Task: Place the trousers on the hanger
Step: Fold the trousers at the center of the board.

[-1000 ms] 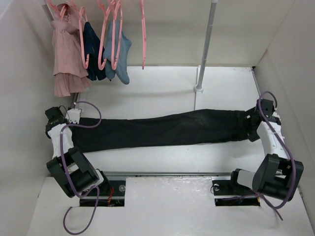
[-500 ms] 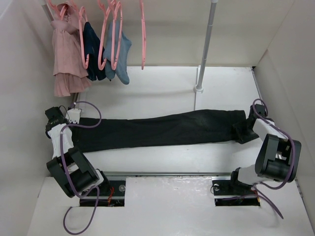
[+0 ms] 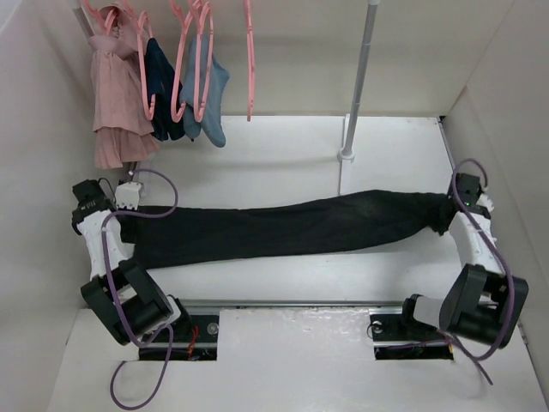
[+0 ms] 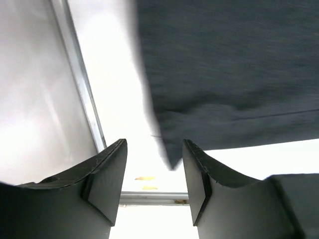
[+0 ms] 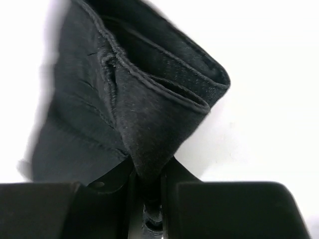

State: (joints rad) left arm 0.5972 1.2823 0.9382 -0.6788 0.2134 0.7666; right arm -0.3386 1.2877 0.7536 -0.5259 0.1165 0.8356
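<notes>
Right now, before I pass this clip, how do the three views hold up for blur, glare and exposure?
Top external: sharp and evenly lit, soft shadows, though the trousers read as near-featureless black. Left wrist: the trousers' edge is smeared and soft, and the table is blown out white. Right wrist: the fabric's weave and seams are crisp near the jaws, the white background overexposed.

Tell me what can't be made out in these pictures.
Hanger: hook cut off by the top edge, top view.
Right gripper: fingertips buried in the trousers fold, right wrist view.
Trousers edge: blurred above the left gripper, left wrist view.
</notes>
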